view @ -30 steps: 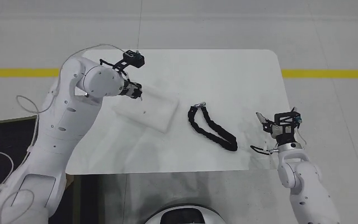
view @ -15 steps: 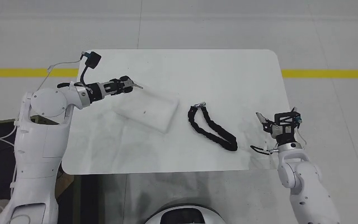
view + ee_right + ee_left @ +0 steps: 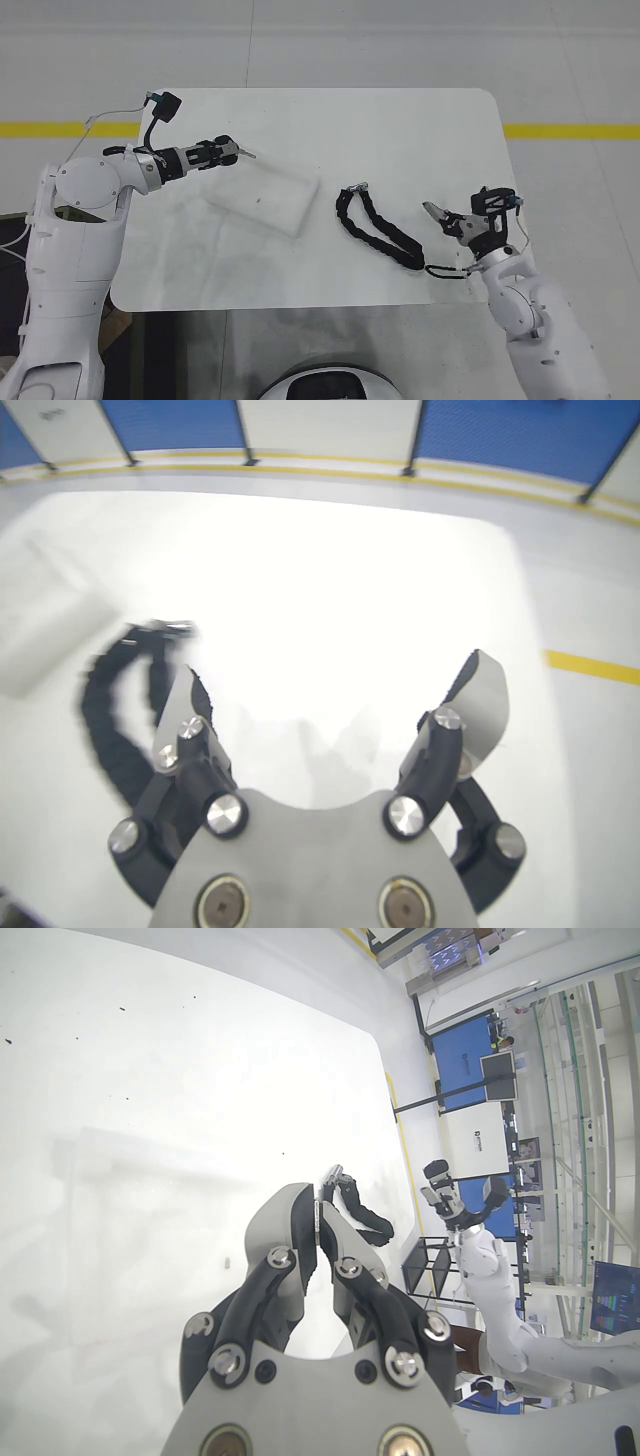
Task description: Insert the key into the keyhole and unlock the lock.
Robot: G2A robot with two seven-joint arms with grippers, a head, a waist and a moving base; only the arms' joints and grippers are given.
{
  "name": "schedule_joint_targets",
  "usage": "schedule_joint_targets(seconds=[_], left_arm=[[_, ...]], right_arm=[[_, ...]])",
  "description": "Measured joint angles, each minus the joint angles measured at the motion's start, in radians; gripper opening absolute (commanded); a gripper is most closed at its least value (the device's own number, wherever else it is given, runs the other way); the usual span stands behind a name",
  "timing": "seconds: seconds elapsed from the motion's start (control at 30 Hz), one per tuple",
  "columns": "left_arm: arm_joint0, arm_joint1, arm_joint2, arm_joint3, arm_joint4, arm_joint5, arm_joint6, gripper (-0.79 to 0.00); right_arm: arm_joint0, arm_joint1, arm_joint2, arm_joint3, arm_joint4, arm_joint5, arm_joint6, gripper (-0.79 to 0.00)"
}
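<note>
**Item:** small flat metal key (image 3: 317, 1216). Pinched edge-on between the fingertips of the left gripper (image 3: 318, 1208), which is clamped tight on it. Held above the far-left part of the worktop, blade pointing right toward the lock.

**Item:** black fabric-sleeved cable lock (image 3: 410, 258). Lies doubled in a loose loop at mid-worktop, well apart from the key. Its silver metal end (image 3: 358, 187) is at the far-left tip, and the keyhole is probably there, though it is too small to confirm.

**Item:** right gripper (image 3: 445, 240). Jaws spread wide and holding nothing. It is just right of the lock's near end, well above the surface.

**Item:** white rectangular foam-like pad (image 3: 265, 195). Lies between the left gripper and the lock.

**Item:** white rounded-corner worktop (image 3: 420, 130). Carries all of the above.

**Step in hand:** key is secured, lock not yet steadied.

**Next move calls for:** the right gripper to close on the lock near its metal end and turn the keyhole toward the key. After that the blade must be lined up closely before it goes in.
</note>
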Motion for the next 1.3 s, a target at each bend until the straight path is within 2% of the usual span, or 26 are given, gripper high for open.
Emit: schedule_joint_targets(seconds=[0.07, 0.2, 0.33, 0.47, 0.87, 0.93, 1.0, 1.1, 1.27, 1.3], left_arm=[[0.0, 0.0, 0.0, 0.0, 0.0, 0.0, 0.0, -0.785], [0.0, 0.0, 0.0, 0.0, 0.0, 0.0, 0.0, -0.785], [0.0, 0.0, 0.0, 0.0, 0.0, 0.0, 0.0, -0.785], [0.0, 0.0, 0.0, 0.0, 0.0, 0.0, 0.0, -0.785], [0.0, 0.0, 0.0, 0.0, 0.0, 0.0, 0.0, -0.785], [0.0, 0.0, 0.0, 0.0, 0.0, 0.0, 0.0, -0.785], [0.0, 0.0, 0.0, 0.0, 0.0, 0.0, 0.0, -0.785], [0.0, 0.0, 0.0, 0.0, 0.0, 0.0, 0.0, -0.785], [0.0, 0.0, 0.0, 0.0, 0.0, 0.0, 0.0, -0.785], [0.0, 0.0, 0.0, 0.0, 0.0, 0.0, 0.0, -0.785]], right_arm=[[0.038, -0.003, -0.048, -0.046, 0.085, -0.005, 0.111, 0.0], [0.165, -0.016, -0.198, -0.071, 0.164, 0.062, 0.344, 0.0], [0.286, -0.037, -0.337, -0.056, 0.178, 0.145, 0.467, 0.0], [0.346, -0.047, -0.397, -0.048, 0.123, 0.16, 0.492, 0.0], [0.344, -0.046, -0.394, -0.049, 0.134, 0.159, 0.489, 0.0], [0.316, -0.047, -0.408, -0.061, 0.141, 0.134, 0.474, 0.0], [0.314, -0.053, -0.431, -0.028, 0.171, 0.127, 0.511, 0.0], [0.41, -0.074, -0.501, 0.048, 0.14, 0.217, 0.625, 0.0], [0.533, -0.116, -0.611, 0.14, 0.068, 0.356, 0.707, 0.0], [0.555, -0.127, -0.633, 0.159, 0.041, 0.39, 0.719, -0.142]])
